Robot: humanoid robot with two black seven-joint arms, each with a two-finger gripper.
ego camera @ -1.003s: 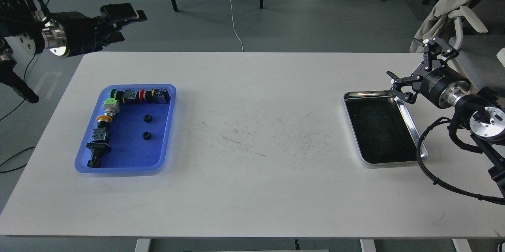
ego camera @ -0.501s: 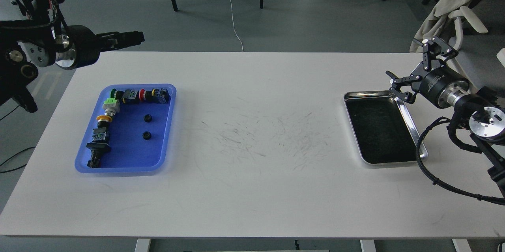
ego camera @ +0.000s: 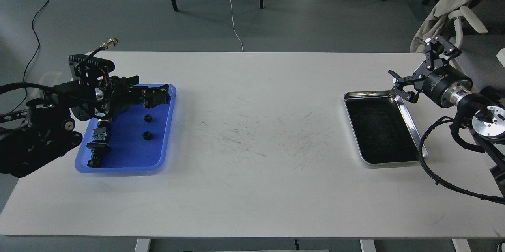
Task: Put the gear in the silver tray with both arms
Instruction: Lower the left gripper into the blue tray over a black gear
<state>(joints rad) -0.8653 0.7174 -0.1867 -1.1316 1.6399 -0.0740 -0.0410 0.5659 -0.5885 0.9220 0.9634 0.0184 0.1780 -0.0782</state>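
Note:
Two small black round gears [ego camera: 147,118] [ego camera: 146,135] lie in the middle of the blue plastic tray [ego camera: 130,157] at the left. My left gripper [ego camera: 154,96] is low over the far part of that tray, just behind the farther gear; it is dark against dark parts, so its fingers cannot be told apart. The silver tray [ego camera: 411,124] lies at the right with a dark, bare inside. My right gripper [ego camera: 413,68] is open and holds nothing, just above the silver tray's far right corner.
Several push-button switches line the blue tray's far and left sides [ego camera: 101,135]. The white table [ego camera: 252,173] has scuff marks in its middle. A chair with a beige cloth [ego camera: 446,11] stands behind the right arm. Chair legs and cables are on the floor behind.
My left arm has swung down from above the table's far left corner to over the blue tray, now covering its far left switches. The right arm has barely moved.

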